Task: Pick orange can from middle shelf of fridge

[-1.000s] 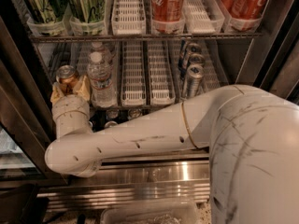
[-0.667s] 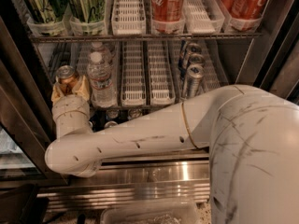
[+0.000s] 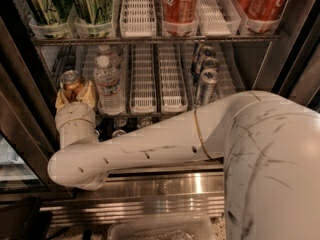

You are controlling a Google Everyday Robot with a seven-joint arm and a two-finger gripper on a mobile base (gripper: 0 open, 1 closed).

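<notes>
**Pincer closed on orange can at left end of middle shelf**

The fridge (image 3: 165, 184) stands open to view, with a stainless base below its racks. The robot's pale arm (image 3: 150, 151) reaches in from the right and bends upward at the left. The middle shelf (image 3: 150, 84) carries white slotted trays, a water bottle (image 3: 109, 86) and slim silver cans (image 3: 206, 84). At the shelf's left end, the pincer (image 3: 75, 93) has its tan fingers closed against both sides of the orange can (image 3: 71, 80), which is upright, just beside the bottle.

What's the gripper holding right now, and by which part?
The gripper, at the middle shelf's left end, holds the orange can by its lower sides.
</notes>
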